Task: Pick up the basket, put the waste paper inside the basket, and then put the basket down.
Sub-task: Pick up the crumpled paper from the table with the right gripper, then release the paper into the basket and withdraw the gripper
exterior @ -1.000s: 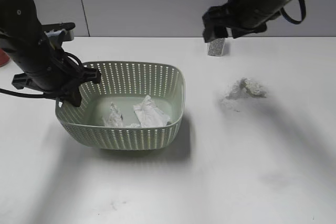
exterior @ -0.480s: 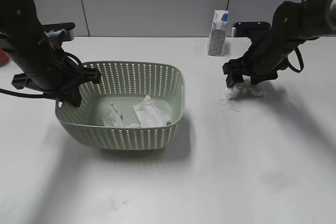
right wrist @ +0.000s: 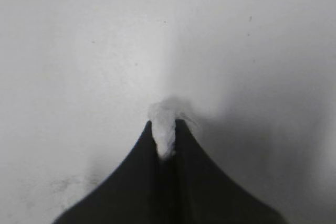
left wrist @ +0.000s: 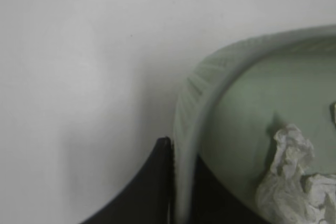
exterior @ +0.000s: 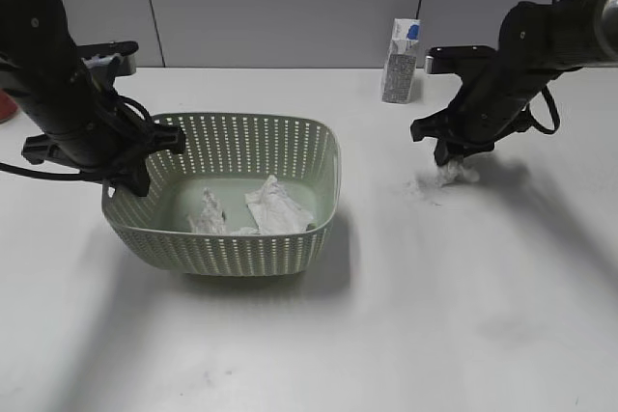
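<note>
The pale green slotted basket (exterior: 241, 190) sits left of centre on the table, its left side a little raised. My left gripper (exterior: 130, 176) is shut on its left rim (left wrist: 184, 145), one finger outside and one inside the wall. Two crumpled white waste paper pieces (exterior: 275, 207) lie inside; one shows in the left wrist view (left wrist: 289, 182). My right gripper (exterior: 449, 163) is shut on the third waste paper piece (exterior: 452, 174), which hangs just above the table at the right. In the right wrist view the paper (right wrist: 165, 124) is pinched between the fingertips.
An upright white-grey carton with a blue top (exterior: 401, 60) stands at the back of the table, left of my right arm. A red object (exterior: 5, 103) shows at the far left edge. The white table (exterior: 386, 335) ends at a grey wall behind.
My right arm came down from above the carton onto the loose paper, shut on it, and has lifted it slightly. The left arm and basket have not moved.
</note>
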`<action>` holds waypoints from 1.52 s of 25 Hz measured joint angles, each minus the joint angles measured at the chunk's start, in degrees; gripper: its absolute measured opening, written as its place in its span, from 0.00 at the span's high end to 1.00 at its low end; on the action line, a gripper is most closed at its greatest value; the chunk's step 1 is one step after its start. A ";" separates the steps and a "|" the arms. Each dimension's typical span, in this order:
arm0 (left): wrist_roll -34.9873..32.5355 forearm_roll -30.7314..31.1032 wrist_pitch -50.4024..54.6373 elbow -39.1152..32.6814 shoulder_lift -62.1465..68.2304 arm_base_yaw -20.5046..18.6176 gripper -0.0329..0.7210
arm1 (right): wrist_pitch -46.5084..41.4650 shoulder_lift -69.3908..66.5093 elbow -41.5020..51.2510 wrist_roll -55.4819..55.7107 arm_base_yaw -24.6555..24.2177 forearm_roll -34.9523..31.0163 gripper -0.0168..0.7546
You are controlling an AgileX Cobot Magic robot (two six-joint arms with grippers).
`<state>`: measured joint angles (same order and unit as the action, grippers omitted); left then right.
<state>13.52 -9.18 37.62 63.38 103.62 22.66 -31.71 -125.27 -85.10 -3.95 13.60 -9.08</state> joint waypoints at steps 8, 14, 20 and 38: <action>0.00 0.00 0.02 0.00 0.00 0.00 0.95 | -1.77 15.57 -0.12 -4.40 3.08 -2.64 0.93; 0.00 -1.10 0.19 0.00 0.05 0.00 0.95 | -1.98 21.81 -0.14 -8.50 15.66 -6.22 0.93; 0.00 -1.36 0.19 0.00 0.05 0.00 0.95 | 1.79 19.02 -0.14 -8.71 26.28 -9.48 0.88; 0.00 -1.41 0.37 0.00 0.05 0.00 0.95 | -3.42 15.38 -0.23 -5.23 17.00 -9.11 0.17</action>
<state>13.52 -10.59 38.00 63.38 103.67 22.66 -35.13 -109.89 -85.33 -9.18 30.60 -18.19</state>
